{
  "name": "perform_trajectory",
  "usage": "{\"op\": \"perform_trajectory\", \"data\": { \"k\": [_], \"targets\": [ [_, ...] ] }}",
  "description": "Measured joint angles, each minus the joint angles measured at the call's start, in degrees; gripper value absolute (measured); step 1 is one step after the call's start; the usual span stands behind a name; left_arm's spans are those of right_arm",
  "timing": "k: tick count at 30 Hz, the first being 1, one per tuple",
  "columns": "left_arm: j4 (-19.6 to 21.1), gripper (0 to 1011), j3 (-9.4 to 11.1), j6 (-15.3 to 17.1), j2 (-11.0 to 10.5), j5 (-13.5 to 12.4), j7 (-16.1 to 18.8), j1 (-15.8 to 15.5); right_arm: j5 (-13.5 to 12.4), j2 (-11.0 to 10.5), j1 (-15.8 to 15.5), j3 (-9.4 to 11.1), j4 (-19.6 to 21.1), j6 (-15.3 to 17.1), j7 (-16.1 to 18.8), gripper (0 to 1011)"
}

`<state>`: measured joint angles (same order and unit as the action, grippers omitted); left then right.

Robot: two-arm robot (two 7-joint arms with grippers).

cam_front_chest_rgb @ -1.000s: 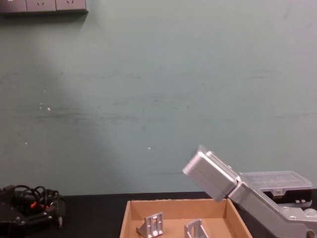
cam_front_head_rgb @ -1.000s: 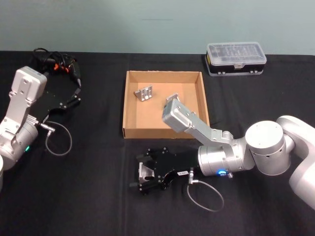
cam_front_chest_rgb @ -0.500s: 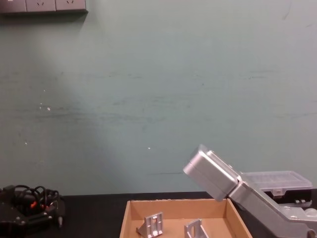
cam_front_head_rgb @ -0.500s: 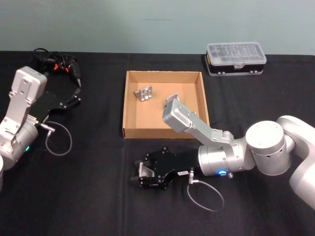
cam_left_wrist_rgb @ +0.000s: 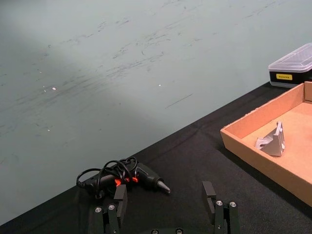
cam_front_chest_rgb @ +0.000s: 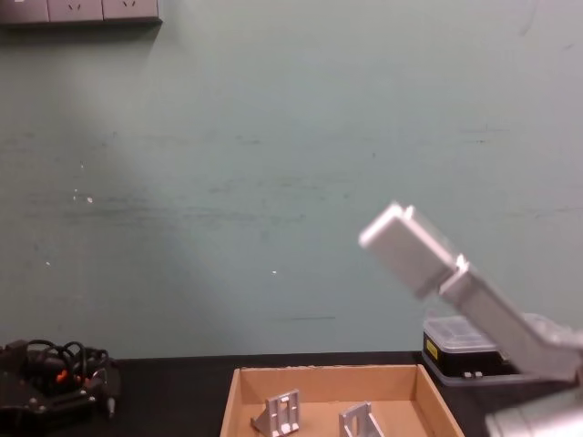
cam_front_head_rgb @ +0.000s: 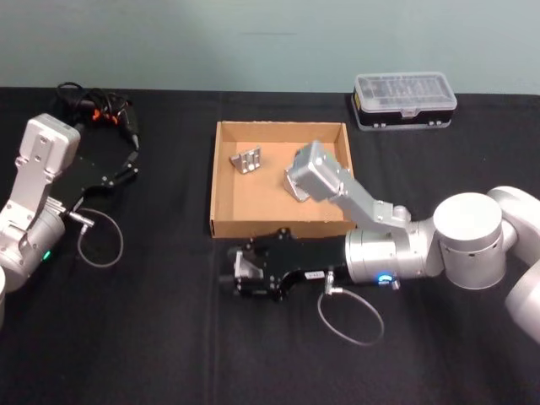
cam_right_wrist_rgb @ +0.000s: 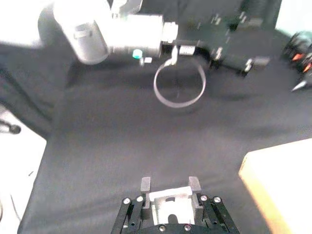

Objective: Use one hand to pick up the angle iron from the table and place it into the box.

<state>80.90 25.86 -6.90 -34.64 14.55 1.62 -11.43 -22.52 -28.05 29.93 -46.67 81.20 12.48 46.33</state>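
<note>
The right claw [cam_front_head_rgb: 239, 272] is hiding part of the angle iron [cam_front_head_rgb: 247, 264], and the chest view's bottom edge is cutting off the box [cam_front_chest_rgb: 328, 371].

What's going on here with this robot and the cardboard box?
The right gripper is shut on a metal bracket, over the black table just in front of the cardboard box. The bracket is not in the box yet. Two more brackets already lie inside it. The left gripper sits open and idle at the table's left side.
</note>
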Motion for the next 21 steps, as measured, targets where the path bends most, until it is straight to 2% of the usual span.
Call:
{"op": "perform_trajectory", "data": {
  "k": [7, 12, 18, 21],
  "targets": [
    [0.0, 1000, 0.0, 0.0, 0.0, 0.0, 0.0, 0.0, -2.91, 0.01, 0.4, 2.87, 1.62, -0.12, -2.36, 469],
    [0.0, 1000, 0.0, 0.0, 0.0, 0.0, 0.0, 0.0, -3.97, 1.08, 1.14, 5.11, 1.09, -0.12, -6.17, 469],
    [0.0, 1000, 0.0, 0.0, 0.0, 0.0, 0.0, 0.0, -3.03, 2.68, 2.31, 6.53, -0.44, -0.19, -10.4, 469],
    [0.0, 1000, 0.0, 0.0, 0.0, 0.0, 0.0, 0.0, -1.72, 4.29, 3.11, 7.14, -2.01, 0.39, -13.15, 469]
  ]
}}
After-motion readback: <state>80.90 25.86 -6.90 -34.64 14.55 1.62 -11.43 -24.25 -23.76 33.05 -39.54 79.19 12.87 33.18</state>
